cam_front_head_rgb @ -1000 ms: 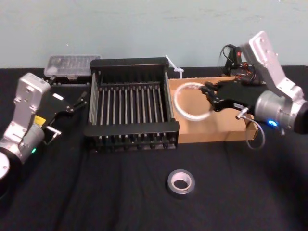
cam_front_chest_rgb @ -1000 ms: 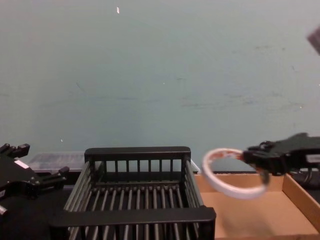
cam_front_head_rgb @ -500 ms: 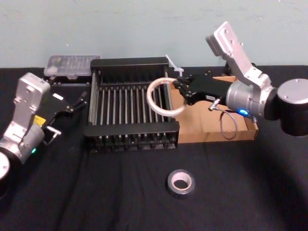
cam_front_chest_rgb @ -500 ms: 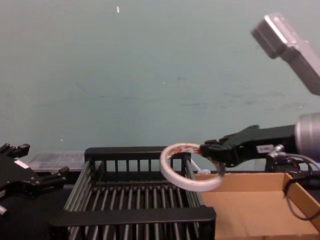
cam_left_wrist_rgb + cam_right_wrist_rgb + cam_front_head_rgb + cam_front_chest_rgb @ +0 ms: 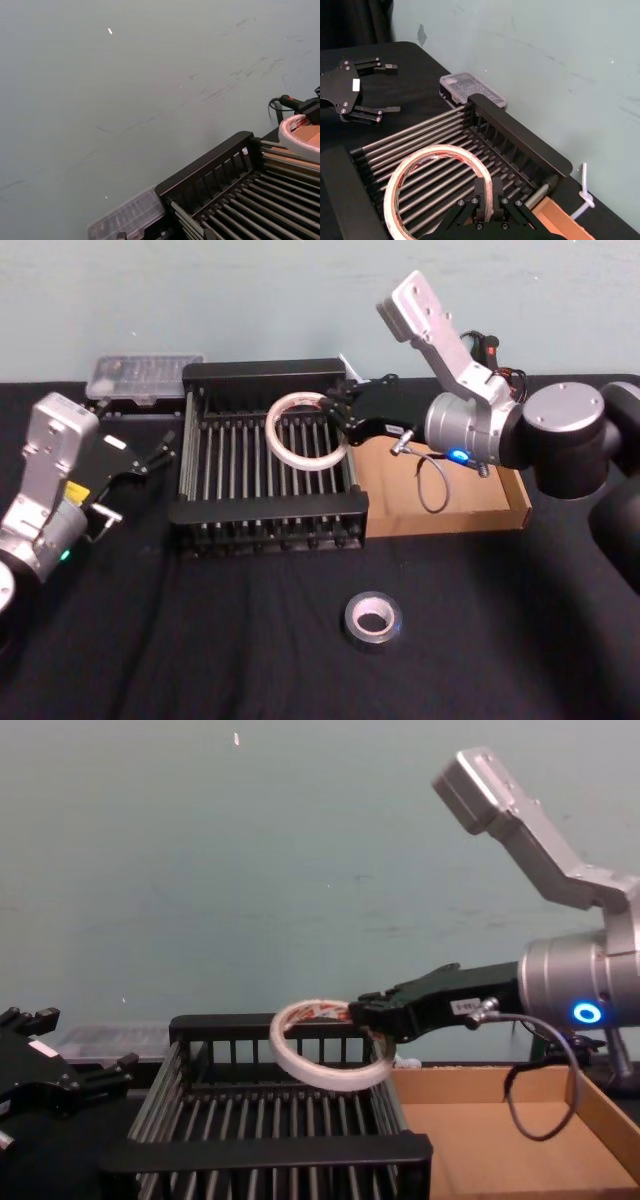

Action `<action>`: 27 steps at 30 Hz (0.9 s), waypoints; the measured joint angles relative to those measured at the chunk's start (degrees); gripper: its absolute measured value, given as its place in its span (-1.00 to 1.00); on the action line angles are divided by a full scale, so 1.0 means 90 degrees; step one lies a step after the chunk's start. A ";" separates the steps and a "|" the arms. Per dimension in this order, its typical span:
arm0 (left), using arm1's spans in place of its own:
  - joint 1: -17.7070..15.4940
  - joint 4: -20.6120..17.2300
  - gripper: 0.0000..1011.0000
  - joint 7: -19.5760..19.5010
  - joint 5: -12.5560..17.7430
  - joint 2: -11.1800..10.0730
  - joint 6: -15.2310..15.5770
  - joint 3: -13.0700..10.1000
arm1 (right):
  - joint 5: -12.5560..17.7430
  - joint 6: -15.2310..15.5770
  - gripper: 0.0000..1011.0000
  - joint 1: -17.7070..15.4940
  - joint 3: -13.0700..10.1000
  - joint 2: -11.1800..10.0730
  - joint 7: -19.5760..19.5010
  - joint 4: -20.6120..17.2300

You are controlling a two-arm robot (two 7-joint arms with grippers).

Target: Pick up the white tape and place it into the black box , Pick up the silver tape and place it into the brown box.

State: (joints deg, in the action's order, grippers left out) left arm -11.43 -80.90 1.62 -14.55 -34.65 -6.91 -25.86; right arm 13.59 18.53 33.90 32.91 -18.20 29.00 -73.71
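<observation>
A black-clothed table carries a black slatted crate near the middle of its far edge. A shallow brown cardboard tray sits just beside the crate's right side.

The right tool reaches over the crate from the right. Its fingers are pinched narrow on the rim of the white tape, one inside the ring and one outside. The tape hangs tilted above the crate's bars, toward the far right part of the crate and clear of the bottom.

The left tool hovers near the table's left edge with its fingers spread wide and nothing in them. A clear plastic case lies by the far edge, behind the crate's left corner.

The silver tape lies flat on the table near the middle of the front edge, well apart from both boxes.

The white tape looks light and thin-walled. It is probably stiff enough to keep its round shape, so releasing it over the bars should be safe.

The silver tape looks thicker and likely heavier, with a smooth outer side. A sound hold would put one finger in its core and one on the outer wall.
</observation>
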 joint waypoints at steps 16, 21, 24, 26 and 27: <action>0.0000 0.0000 0.98 0.0000 0.0000 0.0000 0.0000 0.0000 | -0.0003 -0.0002 -0.79 0.0005 0.0001 -0.0001 0.0002 -0.0001; 0.0000 0.0000 0.98 0.0000 0.0000 0.0000 0.0000 0.0000 | -0.0002 0.0000 -0.55 0.0001 -0.0002 -0.0006 0.0001 -0.0009; 0.0000 0.0000 0.98 0.0000 0.0000 0.0000 0.0000 0.0000 | -0.0002 0.0001 -0.38 -0.0001 -0.0003 -0.0008 0.0001 -0.0011; 0.0000 0.0000 0.98 0.0000 0.0000 0.0000 0.0000 0.0000 | -0.0002 0.0002 -0.23 -0.0002 -0.0005 -0.0009 0.0001 -0.0013; 0.0000 0.0000 0.98 0.0000 0.0000 0.0000 0.0000 0.0000 | -0.0002 0.0002 -0.19 -0.0002 -0.0005 -0.0010 0.0001 -0.0014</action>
State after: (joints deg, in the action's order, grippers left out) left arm -11.43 -80.90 1.62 -14.55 -34.64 -6.91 -25.86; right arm 13.58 18.55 33.88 32.86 -18.28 29.01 -73.84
